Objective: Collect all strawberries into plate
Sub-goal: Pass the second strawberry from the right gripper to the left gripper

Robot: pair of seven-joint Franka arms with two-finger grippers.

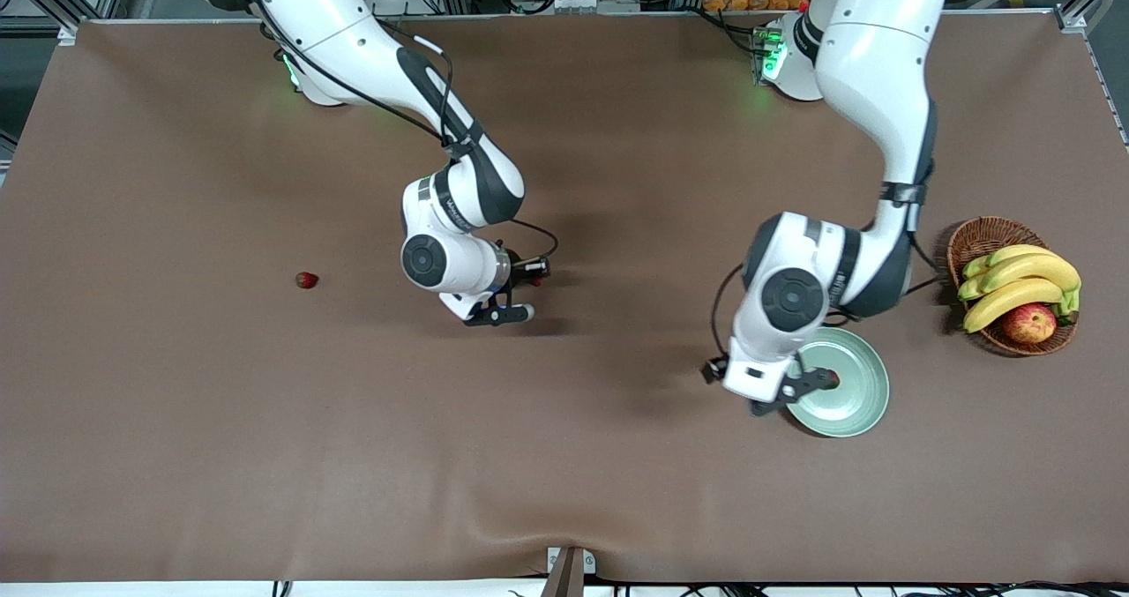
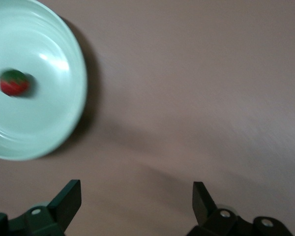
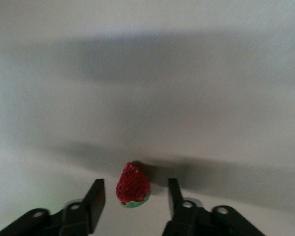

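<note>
Left gripper [image 2: 136,209] wide open, empty; one strawberry [image 2: 14,82] sits in plate [image 2: 64,128], lower right. Right gripper [image 3: 132,204], mid-frame, part-open around second strawberry [image 3: 133,186]; it's still opening. Third strawberry [image 1: 306,279] waits mid-left.

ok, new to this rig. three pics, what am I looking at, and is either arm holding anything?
Two white robot arms work at a brown table. The large picture looks down from a high camera facing them; the other two come from cameras on each arm's wrist.

The left tool stands open and empty beside the mint-green plate, where one strawberry already lies. The right tool is down at the middle of the table, its fingers apart on either side of a second strawberry, not gripping it. A third strawberry lies loose toward the right arm's end. A wicker basket of bananas and an apple sits at the left arm's end.
</note>
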